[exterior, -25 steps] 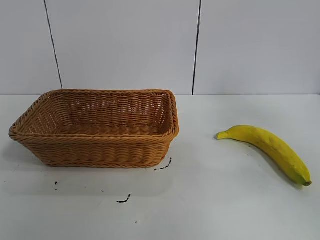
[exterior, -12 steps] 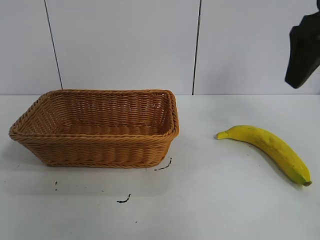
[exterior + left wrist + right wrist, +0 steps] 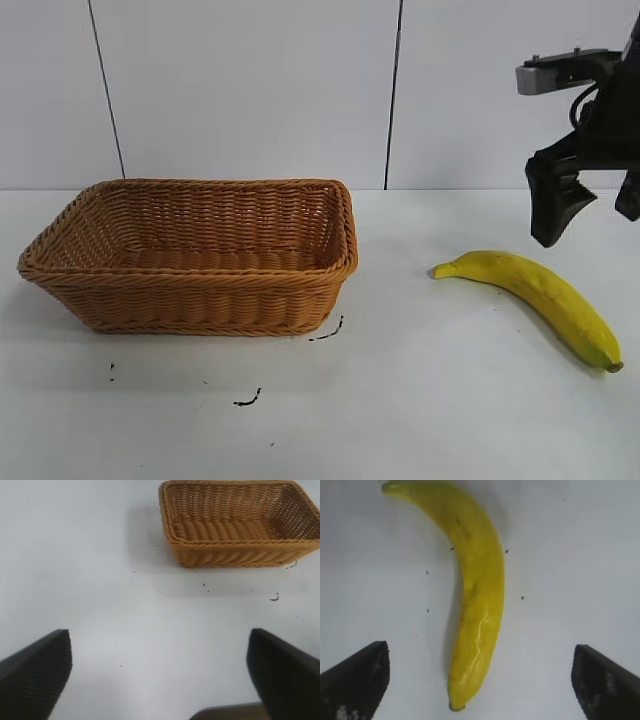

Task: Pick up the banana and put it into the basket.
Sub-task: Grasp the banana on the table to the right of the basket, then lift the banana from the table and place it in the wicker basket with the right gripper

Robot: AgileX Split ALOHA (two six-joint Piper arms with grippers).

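Two things matter on the white table (image 3: 450,420): nearest the exterior camera, toward the right, lies the long curved yellow banana (image 3: 535,290) with faint brown speckles, flat on its side and well apart from the tan-orange woven wicker basket (image 3: 190,255) with a braided rim, which sits farther left and holds nothing that can be seen. Above and just behind the banana hangs the right gripper (image 3: 590,205), black, its fingers spread wide and nothing between them; in the right wrist view the banana (image 3: 475,595) lies centred between the two fingertips. The fruit is probably light, fairly firm yet easily bruised, with smooth skin that could slip, so a gentle pinch across its thick middle, square to its length, looks safest. The left gripper (image 3: 160,680) is parked with its fingers apart, looking toward the basket (image 3: 235,525) from a distance.
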